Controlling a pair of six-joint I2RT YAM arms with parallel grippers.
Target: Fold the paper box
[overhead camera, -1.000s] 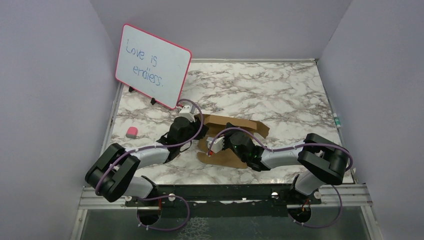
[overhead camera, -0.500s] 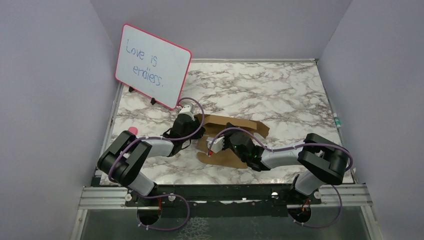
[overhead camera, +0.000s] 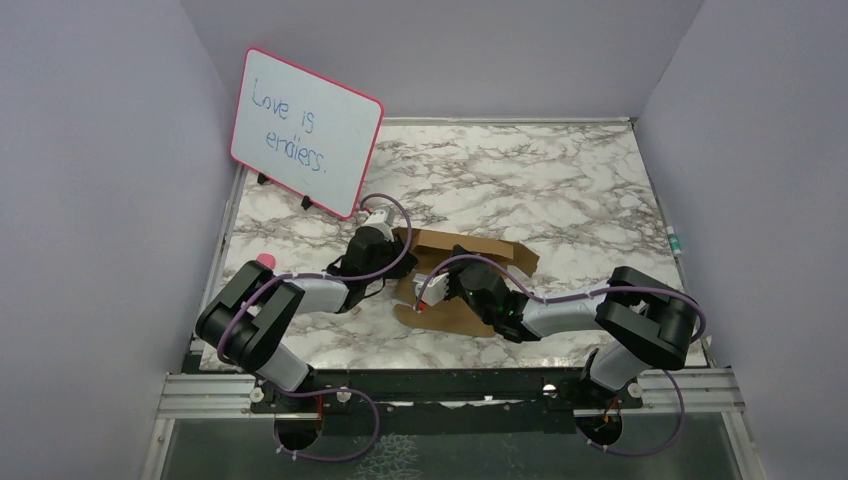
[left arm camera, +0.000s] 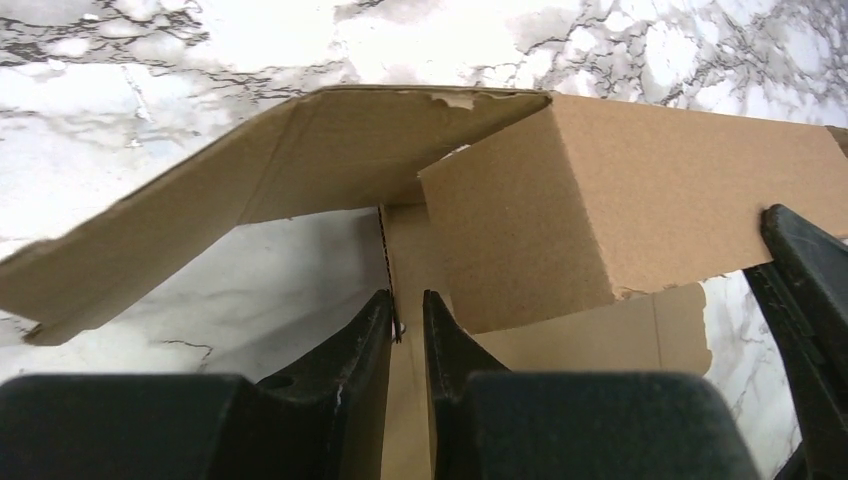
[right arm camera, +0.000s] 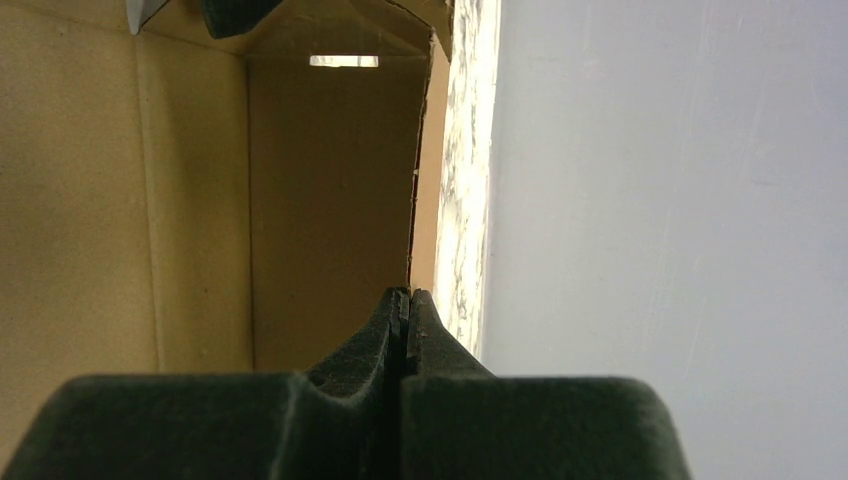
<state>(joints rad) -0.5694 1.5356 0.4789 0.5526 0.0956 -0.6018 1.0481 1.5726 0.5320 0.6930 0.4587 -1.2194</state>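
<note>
Pink-framed whiteboard [overhead camera: 305, 130] at upper left, small pink thing [overhead camera: 265, 260] half hidden behind left arm [overhead camera: 300, 295], left hand [left arm camera: 405, 315] narrowly apart astride a cardboard edge, paper box [overhead camera: 470, 250] part-folded at centre of marble tabletop [overhead camera: 560, 190], right hand [right arm camera: 405, 298] pressed together inside it, right arm [overhead camera: 560, 310] covering its near side

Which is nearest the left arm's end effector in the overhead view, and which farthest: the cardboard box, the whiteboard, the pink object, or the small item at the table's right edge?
1. paper box, mid-table, right at the left end effector.
2. whiteboard, back left, and pink object, left edge: too close to call.
3. small item, far right edge.
</note>
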